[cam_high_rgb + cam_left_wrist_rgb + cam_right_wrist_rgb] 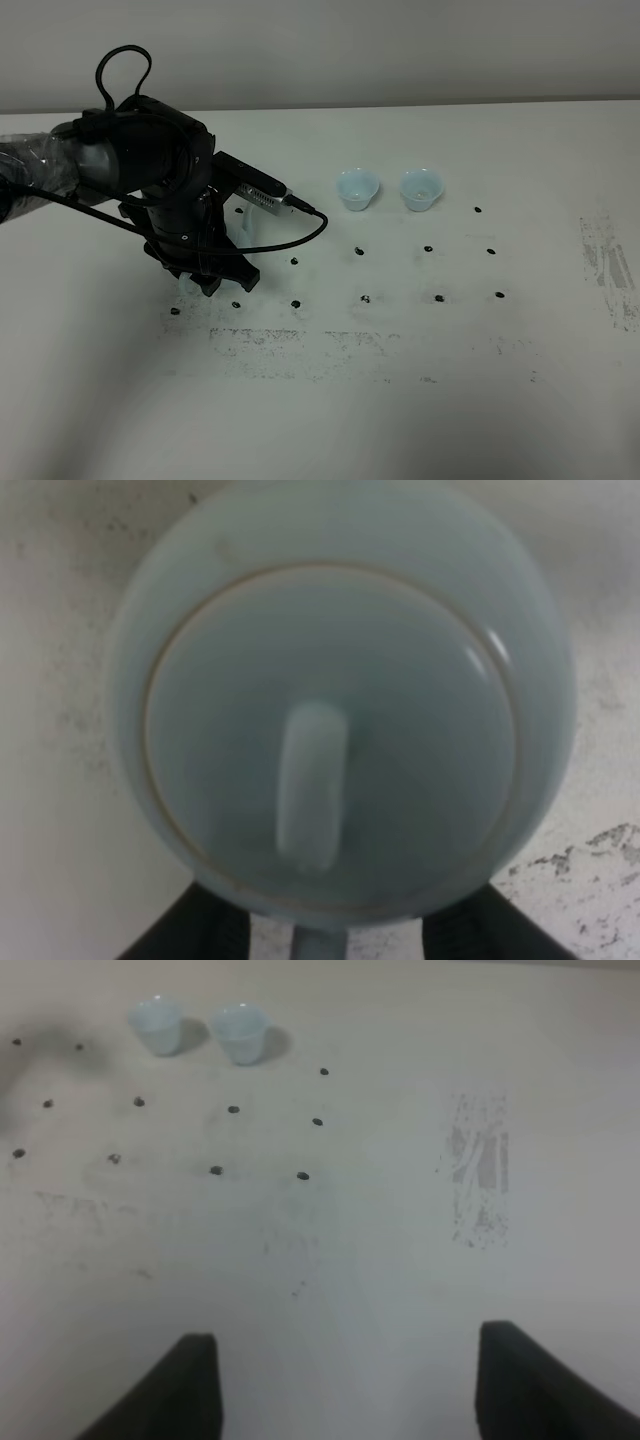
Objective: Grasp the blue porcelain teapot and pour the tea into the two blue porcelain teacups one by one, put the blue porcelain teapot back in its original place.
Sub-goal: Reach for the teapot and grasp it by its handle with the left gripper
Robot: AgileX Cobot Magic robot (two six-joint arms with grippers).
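Left pincer (225, 282) straddles the blue porcelain teapot (340, 710), jaws closed on it.

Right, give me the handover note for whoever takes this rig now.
Left gripper: closed, low over the teapot, fingers astride what looks like its handle, gripping it.
Right gripper: open, empty, above the table.
Teapot sits at the table's left; the two teacups stand upright side by side to its right.
Done: approach and grasp, apparently; cup contents cannot be told.
Left: pour into each cup, return the pot.
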